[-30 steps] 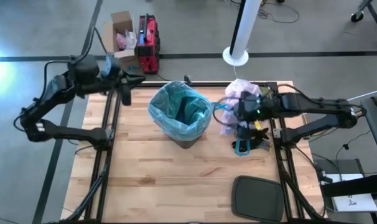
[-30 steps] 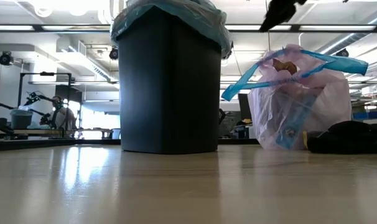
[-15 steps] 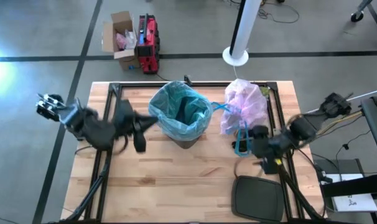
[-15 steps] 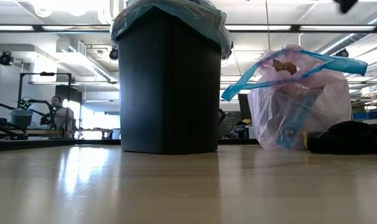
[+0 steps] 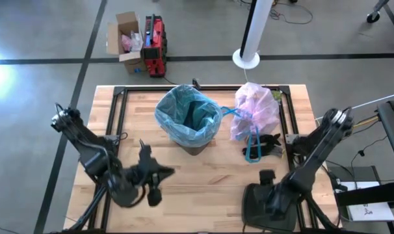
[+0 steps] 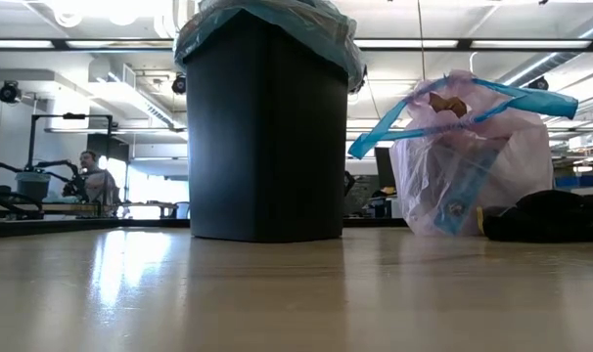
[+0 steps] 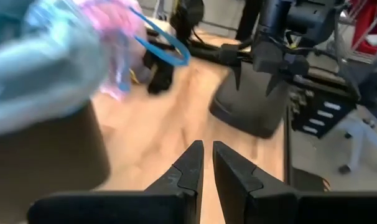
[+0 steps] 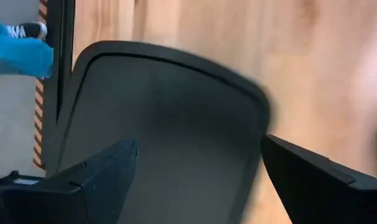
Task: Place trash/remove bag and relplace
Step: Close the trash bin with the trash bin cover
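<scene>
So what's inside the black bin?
The black bin has a light-blue bag lining it, folded over the rim. From above, only blue plastic shows inside, with no trash visible. The very bottom is shadowed by the folds, so anything small down there cannot be seen.

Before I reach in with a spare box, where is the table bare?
Bare wood lies left of the bin and across the front middle, between the left claw and the lid. Crowded on the right: the pink bag.
</scene>
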Available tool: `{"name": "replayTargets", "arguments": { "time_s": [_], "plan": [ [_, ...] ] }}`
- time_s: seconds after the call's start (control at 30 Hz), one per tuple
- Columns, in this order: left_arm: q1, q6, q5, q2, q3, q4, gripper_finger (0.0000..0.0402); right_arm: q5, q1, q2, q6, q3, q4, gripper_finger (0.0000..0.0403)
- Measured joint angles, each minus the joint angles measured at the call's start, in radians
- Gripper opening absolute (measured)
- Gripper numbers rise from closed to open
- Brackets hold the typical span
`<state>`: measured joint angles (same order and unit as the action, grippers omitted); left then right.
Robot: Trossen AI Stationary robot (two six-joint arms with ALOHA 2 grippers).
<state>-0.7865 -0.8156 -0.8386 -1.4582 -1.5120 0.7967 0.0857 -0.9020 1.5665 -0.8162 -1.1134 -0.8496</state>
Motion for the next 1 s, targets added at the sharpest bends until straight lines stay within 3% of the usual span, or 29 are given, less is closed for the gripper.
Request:
{"name": "replayTargets", "arguments": {
  "time_s": [0.27, 0.57, 0.7, 0.83, 1.0],
  "plan": [
    [-0.096, -0.123, 0.004, -0.091, 0.0, 0.002, 0.0024, -0.053, 0.012, 0.228, 0.068, -0.101, 0.055, 0.0325],
    [-0.089, -0.171, -0.018, -0.194, 0.0, -0.072, 0.0045, 0.023, 0.191, 0.348, 0.261, -0.26, 0.137, 0.0325],
    [-0.057, -0.174, -0.015, -0.263, 0.0, -0.124, 0.0055, 0.037, 0.254, 0.328, 0.345, -0.329, 0.126, 0.0325],
    [-0.013, -0.234, 0.007, -0.313, 0.001, -0.139, 0.0065, 0.03, 0.221, 0.262, 0.357, -0.339, 0.074, 0.0325],
    [0.056, -0.271, 0.018, -0.338, 0.001, -0.166, 0.0074, 0.031, 0.123, 0.175, 0.135, -0.251, 0.045, 0.0312]
  ]
}}
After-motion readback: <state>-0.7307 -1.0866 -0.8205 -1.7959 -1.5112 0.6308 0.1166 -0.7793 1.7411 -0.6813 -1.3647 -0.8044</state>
